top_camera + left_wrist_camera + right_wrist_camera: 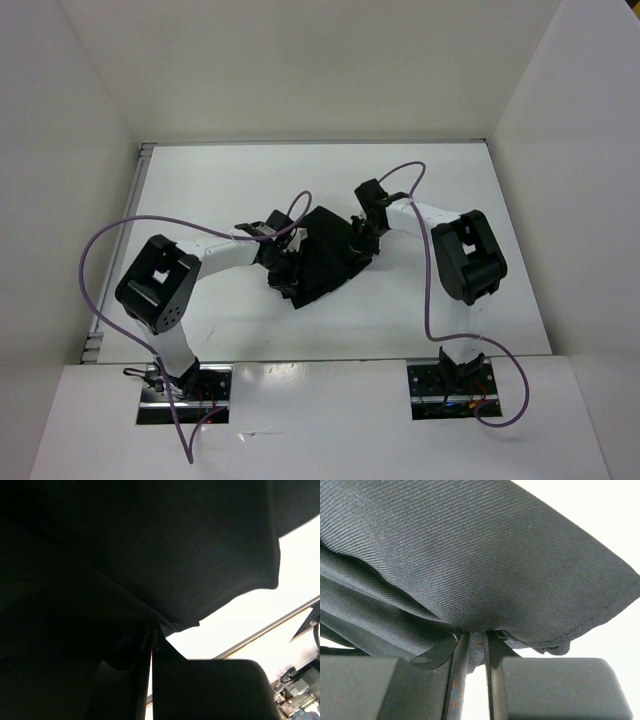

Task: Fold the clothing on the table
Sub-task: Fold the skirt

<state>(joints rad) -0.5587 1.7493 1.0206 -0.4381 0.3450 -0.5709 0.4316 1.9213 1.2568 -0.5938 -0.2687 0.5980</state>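
Note:
The clothing (320, 258) is a black garment bunched in the middle of the white table (250, 190), held between both arms. My left gripper (282, 258) is shut on its left side; in the left wrist view the jaws pinch a fold of the clothing (150, 555) at my gripper's tip (152, 635). On the garment's right side, my right gripper (358, 240) is shut on it; the right wrist view shows ribbed cloth (480, 555) draped over the fingers, with a fold clamped in the narrow gap of my gripper (472, 640).
White walls (90, 150) surround the table on the left, back and right. Purple cables (110, 240) loop from both arms. A metal rail (140, 200) runs along the table's left edge. The arm bases (185, 385) stand at the near edge.

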